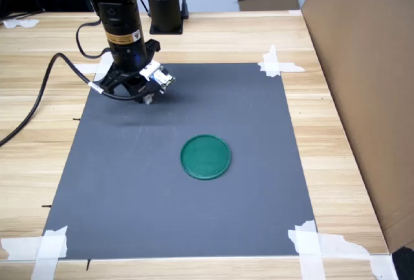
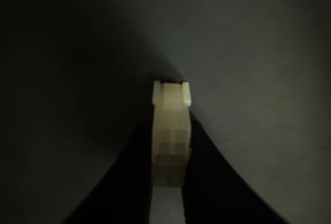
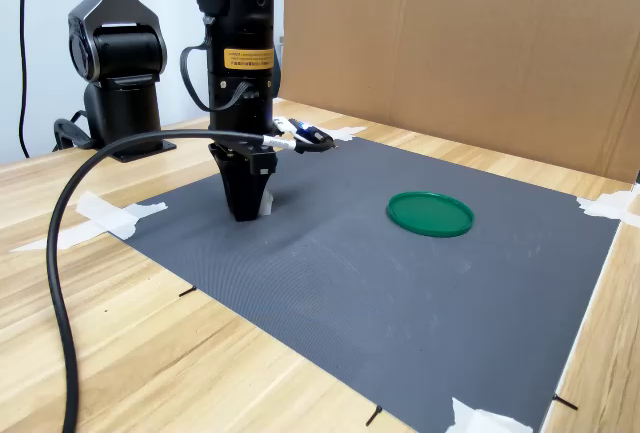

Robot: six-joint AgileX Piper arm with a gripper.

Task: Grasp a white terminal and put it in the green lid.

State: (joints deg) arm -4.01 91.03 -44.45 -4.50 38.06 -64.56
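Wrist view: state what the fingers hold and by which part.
The white terminal, pinched by its two long side faces between the dark fingers; its stepped end sticks out past the tips, close over the mat.

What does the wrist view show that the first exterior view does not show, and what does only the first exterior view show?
Only the wrist view shows the white terminal up close, clamped between the two dark fingers, with its stepped end and small cells. Only the first exterior view shows the green lid, empty, on the dark mat, the taped mat corners, the wooden table and the cardboard wall. Both show the gripper low over the mat, away from the lid.
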